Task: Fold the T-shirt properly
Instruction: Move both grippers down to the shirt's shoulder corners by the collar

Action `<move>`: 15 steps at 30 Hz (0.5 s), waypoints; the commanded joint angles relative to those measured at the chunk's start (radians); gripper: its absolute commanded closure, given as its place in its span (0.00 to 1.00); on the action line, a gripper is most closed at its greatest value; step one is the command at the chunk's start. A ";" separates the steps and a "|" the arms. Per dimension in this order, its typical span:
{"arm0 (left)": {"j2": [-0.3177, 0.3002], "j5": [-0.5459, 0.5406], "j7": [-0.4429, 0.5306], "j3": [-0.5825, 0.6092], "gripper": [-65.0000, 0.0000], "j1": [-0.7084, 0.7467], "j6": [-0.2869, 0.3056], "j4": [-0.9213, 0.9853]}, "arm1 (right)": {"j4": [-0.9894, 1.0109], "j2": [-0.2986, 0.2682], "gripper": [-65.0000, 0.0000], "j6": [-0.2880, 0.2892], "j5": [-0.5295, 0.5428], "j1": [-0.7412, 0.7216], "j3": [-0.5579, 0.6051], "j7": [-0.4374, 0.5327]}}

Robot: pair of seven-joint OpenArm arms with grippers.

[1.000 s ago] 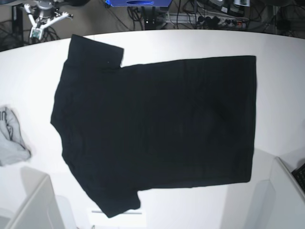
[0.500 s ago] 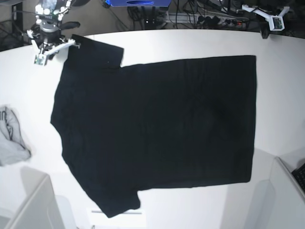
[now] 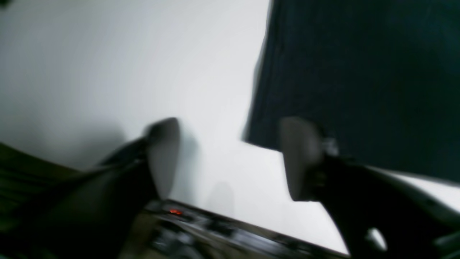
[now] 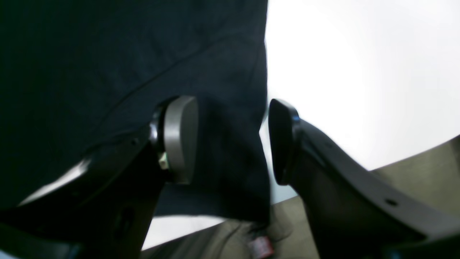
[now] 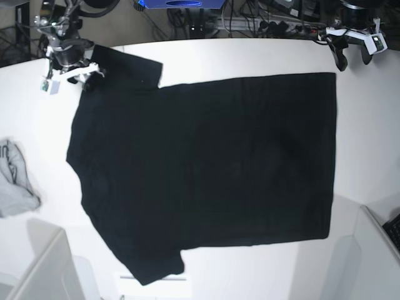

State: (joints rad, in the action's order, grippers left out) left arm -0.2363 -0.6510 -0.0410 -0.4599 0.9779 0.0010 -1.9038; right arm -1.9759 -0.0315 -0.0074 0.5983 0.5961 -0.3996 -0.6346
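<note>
Missing the T-shirt [image 5: 206, 169] corners looks likely: both sets of fingers, left gripper [image 3: 230, 158] and right gripper [image 4: 233, 140], are spread, grasping nothing.

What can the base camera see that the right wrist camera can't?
Only the base view shows the whole T-shirt spread flat, the small grey cloth beside it, and the left gripper near the hem corner. Only the right wrist view shows, close up, the right gripper with its jaws apart over the sleeve edge. Both show the black shirt, the white table and the right gripper.
</note>
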 commanded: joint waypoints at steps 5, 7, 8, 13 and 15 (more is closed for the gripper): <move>-0.085 -0.247 0.030 -0.036 0.39 -0.004 0.107 0.056 | 0.051 -0.063 0.53 0.010 0.182 -0.038 -0.066 -0.009; -0.085 -0.254 0.030 -0.087 0.43 -0.012 0.162 0.094 | 0.082 -0.066 0.53 0.010 0.182 -0.046 -0.078 -0.009; -0.084 -0.246 0.030 -0.107 0.43 -0.024 0.184 0.105 | 0.099 -0.071 0.53 0.010 0.182 -0.046 -0.078 -0.009; -0.053 -0.240 0.028 -0.170 0.35 -0.038 0.248 0.155 | 0.214 -0.118 0.53 0.010 0.182 -0.067 -0.069 -0.008; -0.054 -0.238 0.028 -0.173 0.33 -0.038 0.248 0.166 | 0.227 -0.118 0.53 0.010 0.182 -0.067 -0.068 -0.008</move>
State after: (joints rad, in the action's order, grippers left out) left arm -0.2741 -0.8833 -0.0429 -0.6189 0.9279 0.2420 -1.7287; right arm -1.7317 -0.1390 -0.0074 0.7700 0.5259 -0.4633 -0.6563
